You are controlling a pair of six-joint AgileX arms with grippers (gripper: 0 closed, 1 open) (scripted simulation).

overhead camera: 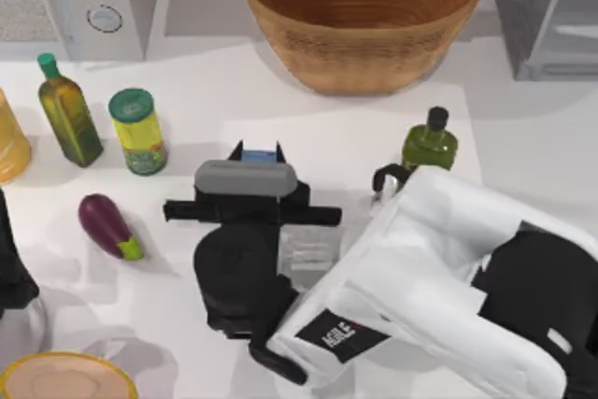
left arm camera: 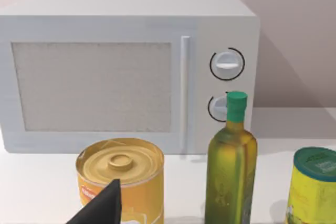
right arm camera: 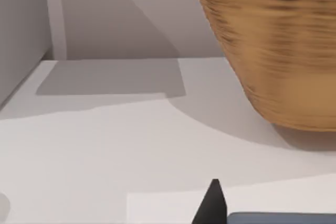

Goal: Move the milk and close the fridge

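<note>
Centrally, right arm stretched across table, right gripper [overhead camera: 254, 167] poised over milk [overhead camera: 260, 155], clasp state unreadable. Left arm parked at left edge. Fridge [overhead camera: 547, 11] open.

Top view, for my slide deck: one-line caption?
Right hand over the milk, between the green-lidded jar and a dark green bottle.

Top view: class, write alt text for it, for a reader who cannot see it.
The right arm's gripper reaches over the milk at mid-table. A wicker basket stands behind, an eggplant and green-lidded jar to the left.
</note>
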